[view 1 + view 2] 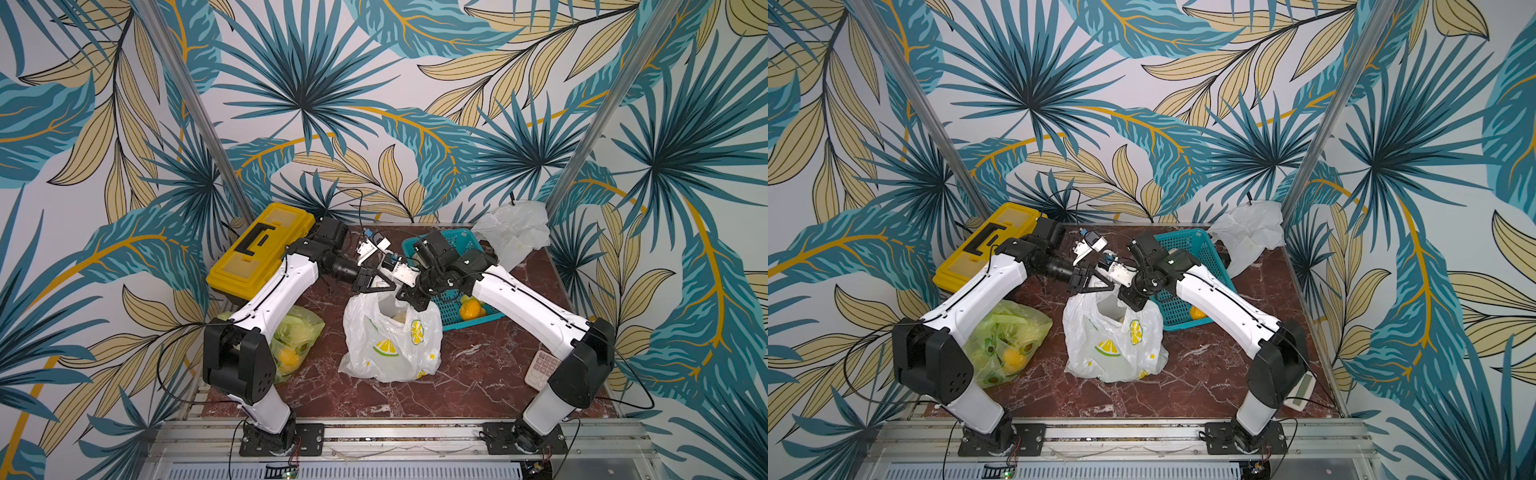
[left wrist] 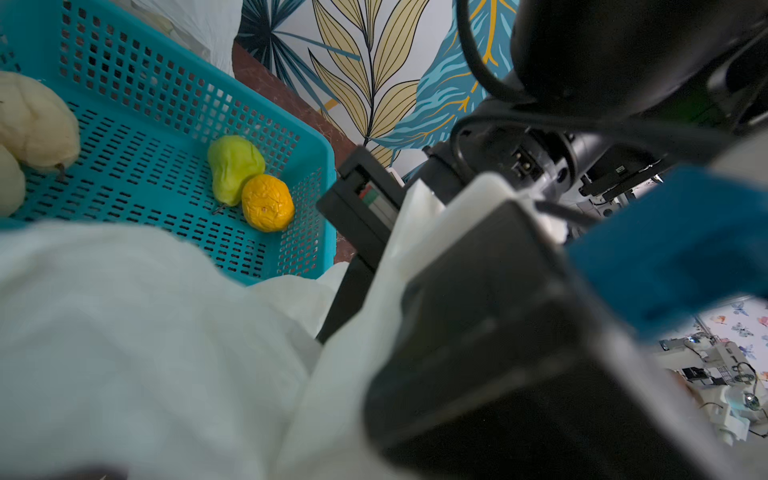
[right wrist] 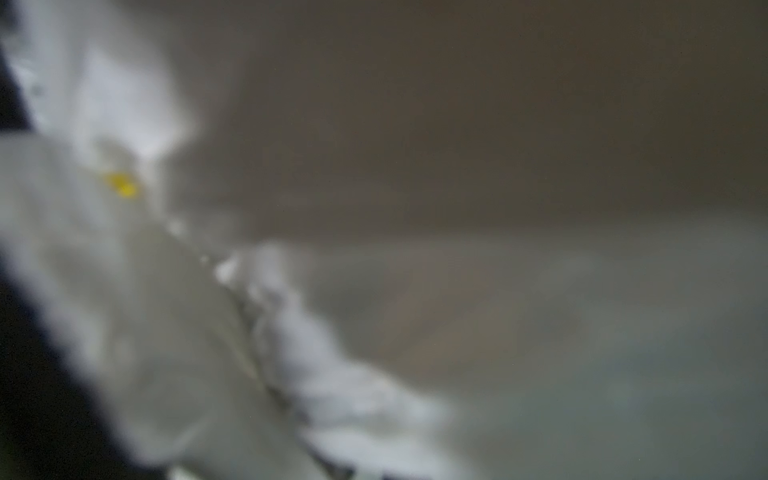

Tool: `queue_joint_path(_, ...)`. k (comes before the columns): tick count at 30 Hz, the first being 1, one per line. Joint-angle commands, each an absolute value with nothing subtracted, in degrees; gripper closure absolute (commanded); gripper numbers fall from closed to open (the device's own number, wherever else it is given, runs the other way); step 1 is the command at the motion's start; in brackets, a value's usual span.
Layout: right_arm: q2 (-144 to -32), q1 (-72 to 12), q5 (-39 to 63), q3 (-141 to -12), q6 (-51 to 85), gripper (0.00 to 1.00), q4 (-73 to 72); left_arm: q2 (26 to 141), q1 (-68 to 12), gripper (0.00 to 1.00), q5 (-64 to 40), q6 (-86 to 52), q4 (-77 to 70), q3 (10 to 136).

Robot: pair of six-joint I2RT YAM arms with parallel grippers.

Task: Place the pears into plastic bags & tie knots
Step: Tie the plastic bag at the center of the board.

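Left wrist shows me pears in teal basket; right wrist, blur. Can't read grip: left claw, right claw at lemon-print bag.

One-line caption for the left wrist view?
Left wrist view: a green pear, an orange fruit and cream pears in the teal basket, behind white bag plastic.

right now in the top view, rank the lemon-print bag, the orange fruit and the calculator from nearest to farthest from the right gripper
1. lemon-print bag: mid-table, its rim right at the right gripper.
2. orange fruit: in the teal basket, just to the gripper's right.
3. calculator: near right edge of the table, by the right arm's base.
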State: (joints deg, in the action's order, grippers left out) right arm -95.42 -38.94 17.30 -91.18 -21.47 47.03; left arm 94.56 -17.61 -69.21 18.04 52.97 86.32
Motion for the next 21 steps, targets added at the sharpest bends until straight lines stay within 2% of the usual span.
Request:
queue_joint_path(1,-90.50,-38.16,22.71,-87.00,-18.12,0.82,45.10,94.50,-15.89,0.91,-69.54,18.19,52.65,85.93)
queue_joint_path(4,-88.46,-37.10,25.42,-83.88,-16.29,0.74,43.08,94.26,-15.74,0.93,-70.27,18.48,52.65,86.04)
queue_joint_path(7,-87.86,-36.70,27.20,-81.67,-15.12,0.71,40.52,94.34,-15.79,0.93,-71.21,18.54,52.62,86.09)
queue_joint_path(9,-88.35,-36.66,27.82,-81.04,-14.78,0.75,38.76,94.42,-15.87,0.93,-71.39,18.43,52.65,86.12)
queue_joint_path(11,-89.56,-36.71,28.20,-81.71,-14.10,0.88,38.15,94.27,-15.93,0.91,-71.46,18.20,52.65,86.02)
queue_joint_path(13,-90.49,-36.72,28.72,-83.14,-14.09,0.99,38.60,93.97,-16.02,0.77,-70.78,17.78,52.65,85.63)
queue_joint_path(15,-90.38,-36.67,28.74,-84.03,-14.35,1.00,38.72,93.26,-16.11,0.63,-69.04,17.33,52.65,84.83)
queue_joint_path(18,-89.87,-36.73,29.06,-85.25,-15.06,1.00,39.33,92.37,-16.23,0.57,-67.69,17.28,52.65,83.96)
queue_joint_path(21,-90.77,-36.82,29.51,-87.47,-15.90,1.00,41.84,92.40,-16.61,0.55,-67.44,17.24,52.65,84.49)
